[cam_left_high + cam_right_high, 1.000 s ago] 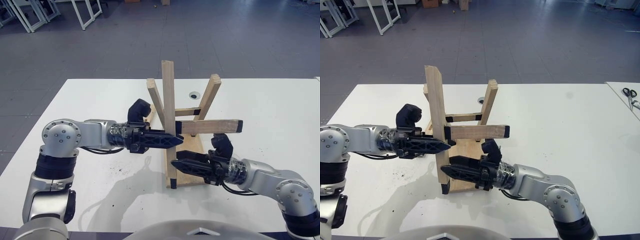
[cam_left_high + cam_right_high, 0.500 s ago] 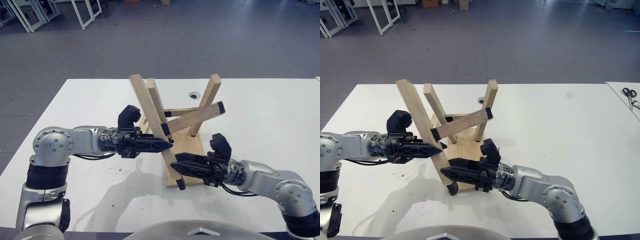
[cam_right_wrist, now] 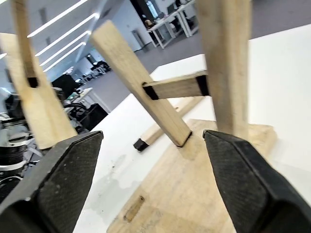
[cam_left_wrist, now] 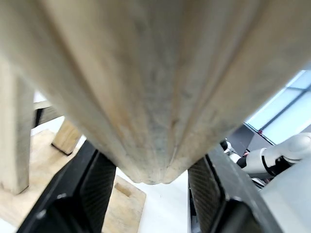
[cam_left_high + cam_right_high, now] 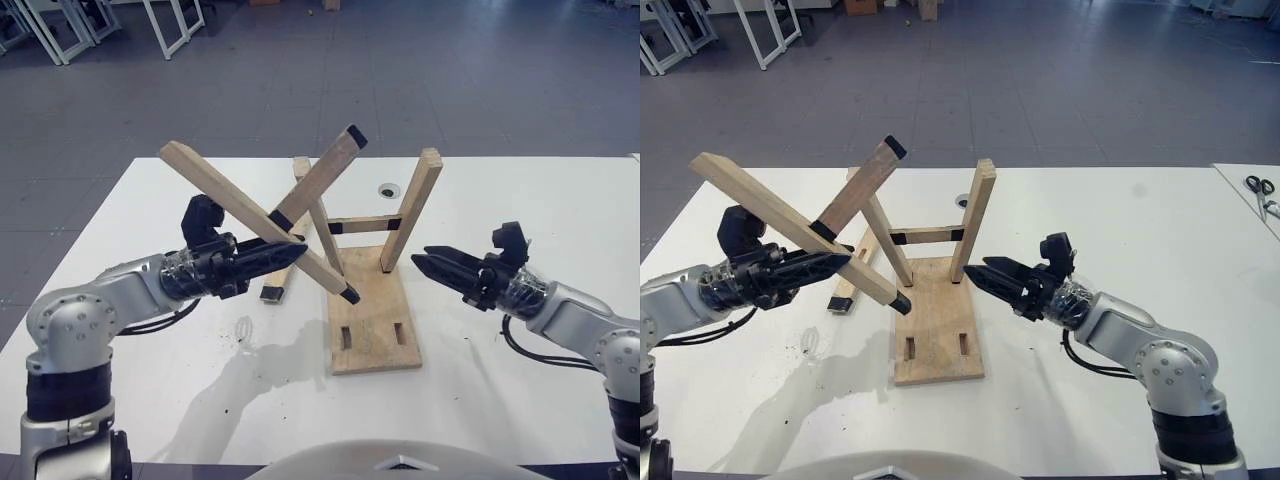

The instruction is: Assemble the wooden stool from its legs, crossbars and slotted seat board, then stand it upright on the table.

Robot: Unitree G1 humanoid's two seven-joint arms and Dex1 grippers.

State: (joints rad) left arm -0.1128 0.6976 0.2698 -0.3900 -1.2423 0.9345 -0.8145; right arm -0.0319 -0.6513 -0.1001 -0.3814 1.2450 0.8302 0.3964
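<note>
- Left eye view showed the white table (image 5: 520, 200) with its far edge running behind the stool parts and its left edge slanting toward the robot. The seat board (image 5: 372, 345) lay flat near the middle, well apart from both edges.
- White tabletop stretched to the right of the board, and the right gripper (image 5: 425, 260) hung over it, near the right standing leg (image 5: 415, 210) but apart from it.
- In the right wrist view its fingers (image 3: 63, 179) were spread wide with nothing between them.
- Two legs stood in the board's far end – the right one and a left standing leg (image 5: 318, 225), leaning apart toward their tops and joined by a short crossbar (image 5: 365, 224).
- Two slots (image 5: 345, 338) in the board's near end were unfilled.
- The left gripper (image 5: 288, 249) was clamped on a lifted leg (image 5: 215, 182), held slanted in the air left of the board, with its black-tipped lower end near the board's left edge – whether touching, I could not tell.
- A second crossbar (image 5: 325, 170) rose from that leg, up and away from the robot.
- A loose bar (image 5: 283, 278) lay on the table just left of the board.
- Pale wood, black end caps.
</note>
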